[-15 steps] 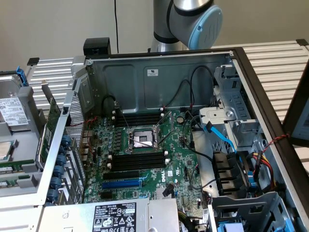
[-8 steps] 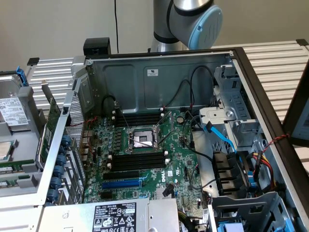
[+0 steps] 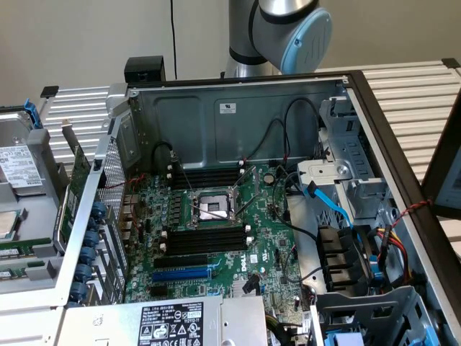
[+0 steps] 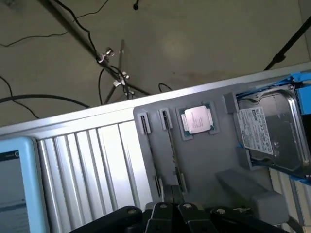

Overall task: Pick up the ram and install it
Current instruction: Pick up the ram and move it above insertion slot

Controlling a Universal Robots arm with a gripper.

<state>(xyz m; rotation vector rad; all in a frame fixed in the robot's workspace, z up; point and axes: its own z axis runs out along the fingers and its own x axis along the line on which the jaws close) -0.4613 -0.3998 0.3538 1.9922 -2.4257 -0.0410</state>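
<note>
The ram point(image 4: 171, 145) shows edge-on as a thin dark-green stick standing in one of two narrow holders of a grey tray point(image 4: 214, 160). My gripper point(image 4: 173, 198) is shut, its dark fingertips just over the near end of that holder; whether they touch the stick I cannot tell. In the exterior view the same tray point(image 3: 32, 285) lies at the left of the open computer case, with a green strip of ram point(image 3: 20, 249) in it. The motherboard's black memory slots point(image 3: 205, 238) lie on both sides of the processor socket point(image 3: 212, 207).
On the tray, a loose processor point(image 4: 197, 120) and a hard drive point(image 4: 267, 128) in a blue bracket sit beside the ram. The case's metal side wall point(image 3: 108, 187) stands between tray and motherboard. Cables point(image 3: 324, 198) and drive bays crowd the exterior view's right. A blue expansion slot point(image 3: 184, 274) lies near the power supply.
</note>
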